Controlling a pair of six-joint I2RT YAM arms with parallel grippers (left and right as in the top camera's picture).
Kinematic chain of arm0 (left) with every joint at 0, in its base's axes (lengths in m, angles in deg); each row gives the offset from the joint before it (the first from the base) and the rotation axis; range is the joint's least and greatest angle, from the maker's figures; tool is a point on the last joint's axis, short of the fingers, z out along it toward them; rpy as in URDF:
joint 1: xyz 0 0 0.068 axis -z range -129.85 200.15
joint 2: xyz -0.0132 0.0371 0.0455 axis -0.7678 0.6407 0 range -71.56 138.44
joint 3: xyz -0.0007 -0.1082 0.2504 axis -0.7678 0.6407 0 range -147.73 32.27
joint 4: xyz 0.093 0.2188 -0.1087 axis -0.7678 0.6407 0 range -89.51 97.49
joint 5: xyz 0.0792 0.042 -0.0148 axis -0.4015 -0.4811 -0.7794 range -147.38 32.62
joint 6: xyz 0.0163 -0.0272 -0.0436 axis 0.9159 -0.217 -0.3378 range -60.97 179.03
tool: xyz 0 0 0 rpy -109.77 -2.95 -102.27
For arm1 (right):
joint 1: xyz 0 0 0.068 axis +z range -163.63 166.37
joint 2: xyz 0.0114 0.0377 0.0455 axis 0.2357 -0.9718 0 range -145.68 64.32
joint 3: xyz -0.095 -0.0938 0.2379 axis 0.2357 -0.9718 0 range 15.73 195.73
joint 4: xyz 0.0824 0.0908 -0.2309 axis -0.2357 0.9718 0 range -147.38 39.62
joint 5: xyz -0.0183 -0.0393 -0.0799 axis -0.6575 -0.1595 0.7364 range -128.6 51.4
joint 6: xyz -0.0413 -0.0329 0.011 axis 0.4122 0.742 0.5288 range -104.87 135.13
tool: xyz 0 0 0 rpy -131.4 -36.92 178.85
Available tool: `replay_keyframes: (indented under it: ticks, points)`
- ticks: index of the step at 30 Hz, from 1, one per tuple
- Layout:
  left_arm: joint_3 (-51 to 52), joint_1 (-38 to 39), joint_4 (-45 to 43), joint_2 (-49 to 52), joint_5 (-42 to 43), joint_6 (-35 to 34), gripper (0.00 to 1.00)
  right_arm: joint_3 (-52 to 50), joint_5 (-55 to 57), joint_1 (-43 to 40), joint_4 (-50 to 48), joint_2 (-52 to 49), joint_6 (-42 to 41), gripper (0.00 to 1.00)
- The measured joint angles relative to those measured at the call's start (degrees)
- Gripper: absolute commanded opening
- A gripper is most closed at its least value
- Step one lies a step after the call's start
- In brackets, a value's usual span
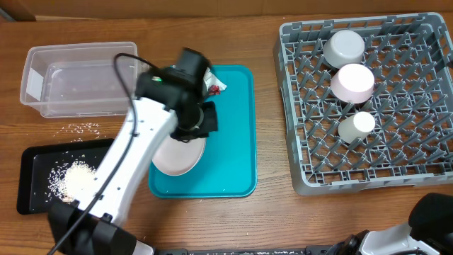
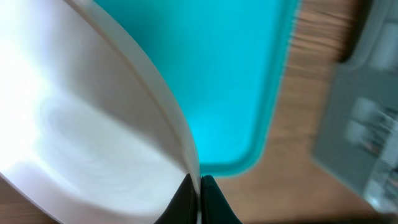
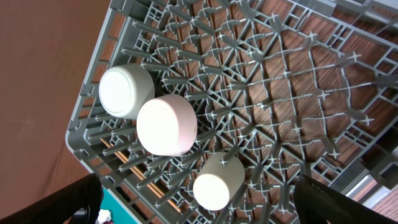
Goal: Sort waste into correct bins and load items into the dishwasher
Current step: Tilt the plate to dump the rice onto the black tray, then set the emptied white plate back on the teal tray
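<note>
A white plate (image 1: 177, 157) is held above the teal tray (image 1: 233, 142). My left gripper (image 1: 202, 120) is shut on the plate's rim; in the left wrist view the fingertips (image 2: 199, 193) pinch the plate (image 2: 81, 124) edge over the tray (image 2: 217, 81). A crumpled wrapper (image 1: 214, 86) lies at the tray's top by the arm. The grey dishwasher rack (image 1: 396, 163) on the right holds a white bowl (image 1: 344, 47), a pink bowl (image 1: 352, 82) and a small cup (image 1: 356, 126). My right gripper (image 3: 193, 205) hangs open above the rack (image 3: 298, 93), by its right edge.
A clear plastic bin (image 1: 71, 81) stands at the back left. A black tray (image 1: 35, 177) with a rice pile (image 1: 74, 180) sits at front left, with spilled grains (image 1: 83, 128) on the wooden table.
</note>
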Motion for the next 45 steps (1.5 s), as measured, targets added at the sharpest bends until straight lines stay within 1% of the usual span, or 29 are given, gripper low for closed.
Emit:
replay_keyframes:
  ticks: [2,3,8,11,13,21,22,23,24,25,26,27,34,37,38,39,41,45]
  points:
    - [0.0,4.17,-0.48,2.23,-6.29,-4.13,0.04,0.0,0.0,0.0,0.0,0.0,0.0,1.0]
    - [0.0,5.62,-0.63,3.67,-8.13,-5.4,0.04,0.0,0.02,0.0,-0.02,0.0,0.0,1.0]
    - [0.0,10.6,-3.04,11.82,-12.33,-8.79,0.04,0.0,0.0,0.0,-0.02,0.0,0.0,1.0]
    - [0.07,12.41,-3.61,17.55,-12.94,-9.27,0.04,0.0,0.0,0.0,-0.02,0.0,0.0,1.0]
    - [0.11,12.98,-3.58,19.65,-12.41,-9.25,0.04,0.0,0.02,0.0,-0.02,0.0,0.0,1.0]
    - [0.15,13.05,-3.56,20.96,-7.04,-8.74,0.05,0.0,0.0,0.0,-0.02,0.0,-0.02,1.0]
    - [0.15,13.05,-3.58,20.96,-6.21,-8.59,0.09,0.0,0.02,0.0,-0.02,0.0,0.0,1.0]
    - [0.15,13.05,-3.54,20.96,-5.51,-8.28,0.17,0.0,0.02,0.0,-0.02,0.0,0.0,1.0]
    - [0.15,13.05,-3.41,20.96,-4.9,-7.76,0.29,0.0,0.0,0.0,0.0,0.0,0.02,1.0]
    - [0.15,13.05,-3.37,20.96,-4.46,-7.39,0.52,0.0,0.02,0.0,-0.02,0.0,0.0,1.0]
    - [0.15,13.05,-3.37,20.96,-4.09,-7.23,0.7,0.0,0.0,0.0,-0.02,0.0,0.0,1.0]
    - [0.15,13.05,-3.37,20.96,-3.82,-6.97,0.77,0.0,-0.02,0.0,-0.02,0.0,0.0,1.0]
    - [-0.07,12.92,-4.17,20.96,-4.07,-5.29,0.75,0.0,0.02,0.0,-0.02,0.0,0.0,1.0]
    - [-2.71,12.13,-3.61,20.96,-5.55,-4.52,0.73,0.0,0.0,0.0,-0.02,0.0,0.0,1.0]
    - [-4.24,11.58,-3.63,20.96,-6.16,-4.48,0.71,0.0,0.02,0.0,-0.04,0.0,-0.02,1.0]
    - [-6.27,10.78,-4.02,20.96,-7.21,-4.35,0.65,0.0,0.0,0.0,-0.02,0.0,0.0,1.0]
    - [-9.99,8.72,-5.68,20.96,-9.44,-3.54,0.62,0.0,0.0,0.0,-0.02,0.0,0.02,1.0]
    - [-14.29,3.69,-14.43,20.96,-12.44,1.79,0.63,0.0,0.0,0.0,0.0,0.0,-0.02,1.0]
